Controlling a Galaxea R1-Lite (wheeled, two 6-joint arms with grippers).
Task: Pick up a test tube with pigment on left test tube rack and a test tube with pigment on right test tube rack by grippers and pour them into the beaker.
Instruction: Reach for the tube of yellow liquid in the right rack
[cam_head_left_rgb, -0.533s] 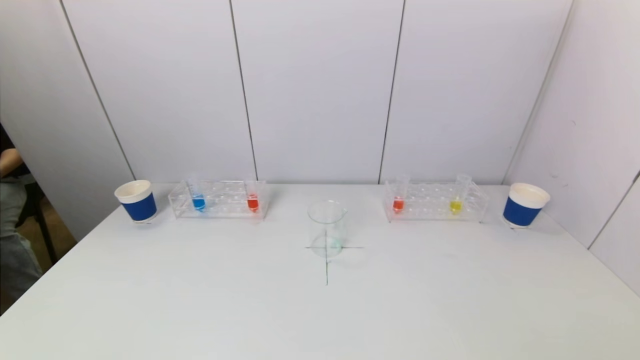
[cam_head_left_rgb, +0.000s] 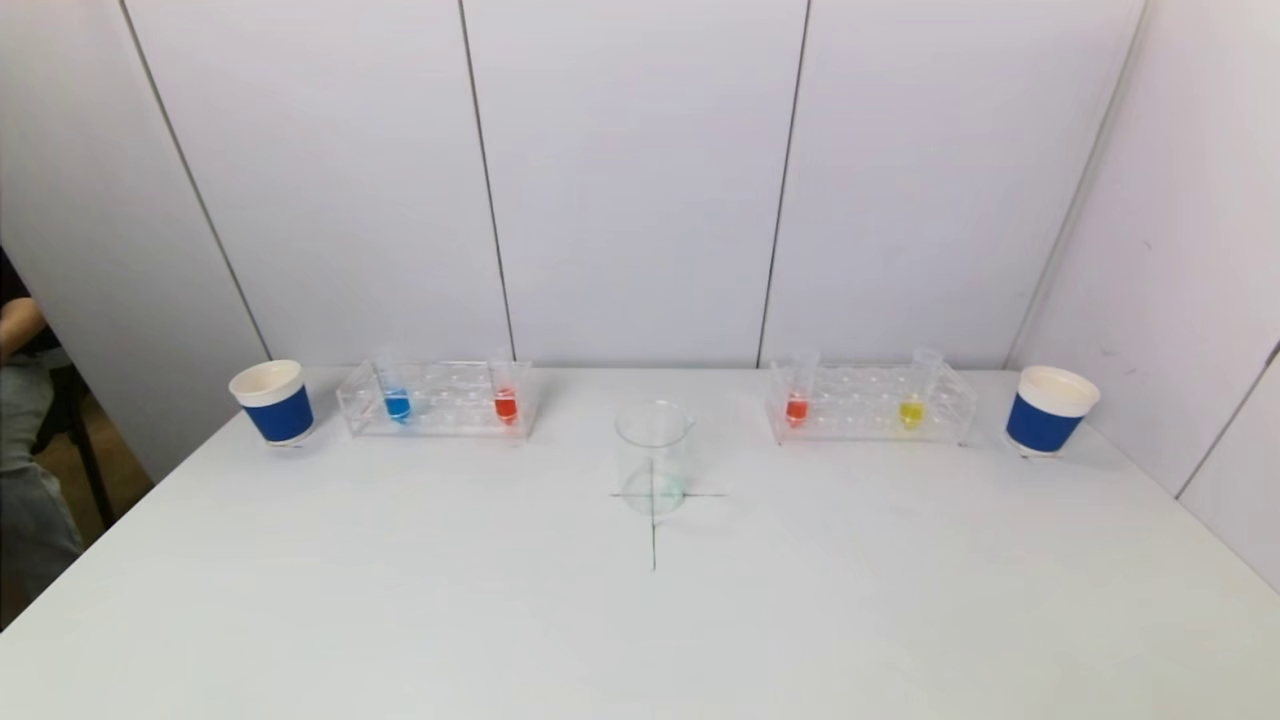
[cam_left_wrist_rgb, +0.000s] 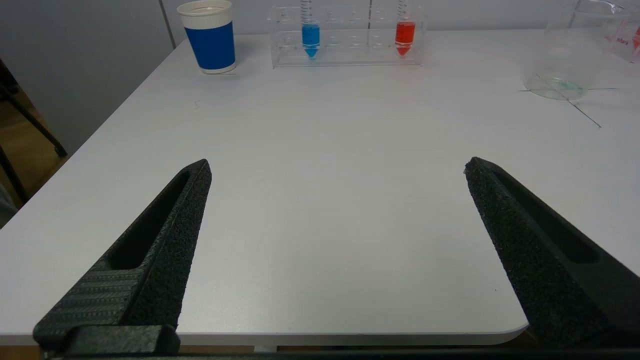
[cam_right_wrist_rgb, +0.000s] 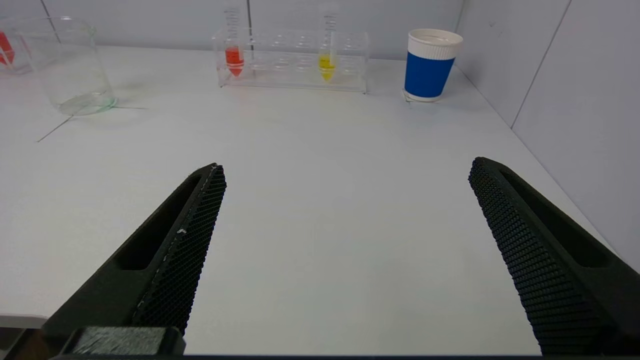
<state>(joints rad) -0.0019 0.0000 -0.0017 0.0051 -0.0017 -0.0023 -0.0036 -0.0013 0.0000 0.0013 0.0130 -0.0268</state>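
Note:
The left clear rack (cam_head_left_rgb: 437, 399) holds a blue-pigment tube (cam_head_left_rgb: 397, 404) and a red-pigment tube (cam_head_left_rgb: 505, 405); both tubes also show in the left wrist view, the blue tube (cam_left_wrist_rgb: 310, 35) beside the red tube (cam_left_wrist_rgb: 404, 35). The right clear rack (cam_head_left_rgb: 870, 405) holds a red tube (cam_head_left_rgb: 796, 407) and a yellow tube (cam_head_left_rgb: 911, 411). A clear glass beaker (cam_head_left_rgb: 653, 457) stands mid-table on a drawn cross. Neither arm shows in the head view. My left gripper (cam_left_wrist_rgb: 337, 167) is open and empty over the near table edge. My right gripper (cam_right_wrist_rgb: 347, 167) is open and empty, also near the front edge.
A blue-and-white paper cup (cam_head_left_rgb: 273, 401) stands left of the left rack, another cup (cam_head_left_rgb: 1048, 410) right of the right rack. White walls close the back and right side. A person's arm (cam_head_left_rgb: 15, 330) shows at the far left, off the table.

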